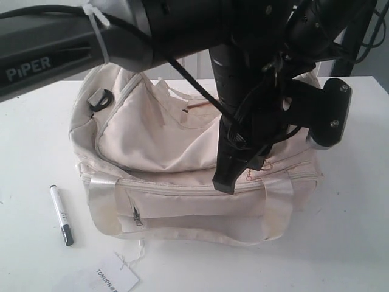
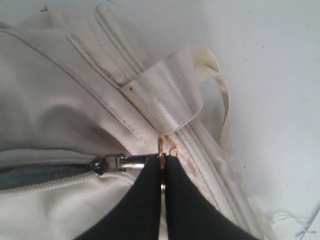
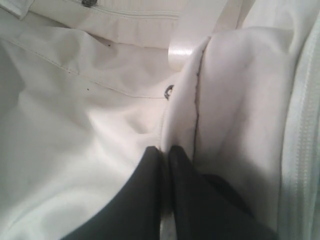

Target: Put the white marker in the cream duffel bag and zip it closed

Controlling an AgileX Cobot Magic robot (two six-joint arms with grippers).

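The cream duffel bag (image 1: 164, 140) lies on the white table with its top slumped. Left of it on the table lies the white marker (image 1: 61, 214), black cap toward the front, untouched by either gripper. My left gripper (image 2: 162, 159) is shut on the gold ring (image 2: 161, 144) of the silver zipper pull (image 2: 131, 162), beside a satin handle (image 2: 167, 97). Behind the slider the zipper gapes onto a dark interior (image 2: 30, 176). In the exterior view its fingers (image 1: 226, 181) are out of sight. My right gripper (image 3: 166, 150) is shut on a fold of bag fabric (image 3: 186, 107).
A white paper tag (image 1: 115, 277) on a string lies in front of the bag. Both arms cross above the bag and hide its middle and right top. The table's right side (image 1: 346, 231) is bare. A black strap ring (image 1: 101, 100) sits at the bag's left end.
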